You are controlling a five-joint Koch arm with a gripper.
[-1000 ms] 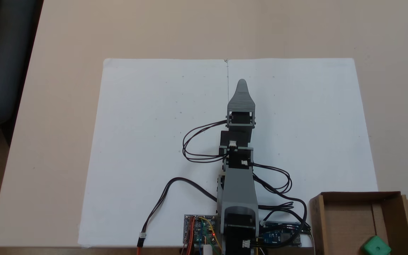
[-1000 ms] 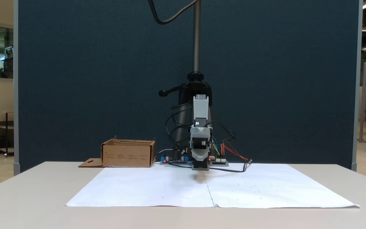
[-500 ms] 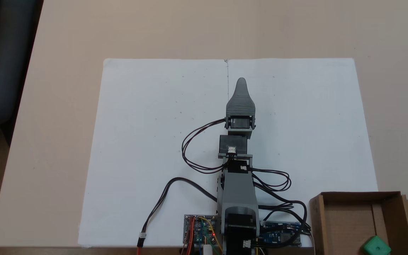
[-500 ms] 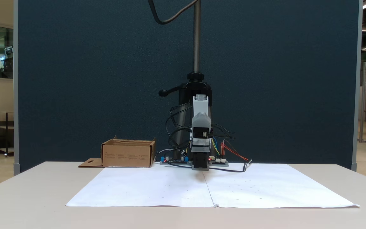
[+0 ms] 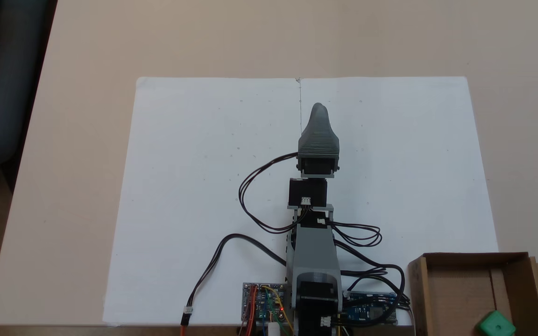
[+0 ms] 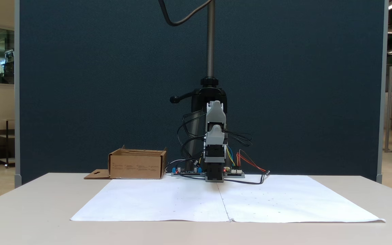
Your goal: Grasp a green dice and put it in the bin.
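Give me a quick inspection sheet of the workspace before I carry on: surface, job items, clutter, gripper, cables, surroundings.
Surface: beige table with white paper sheets laid side by side, lying flat.
Job's things: green dice lies inside the cardboard bin, near its flap side; the bin stands beside the arm's base.
Clutter: nothing seen on the paper.
Gripper: gripper points out over the paper's middle seam, holding nothing visible; the jaws show apart in the front view, part open.
Cables: black loops hang off the arm; coloured wires run to circuit boards at the base.
Surroundings: dark blue partition behind the table; a camera pole rises behind the arm.
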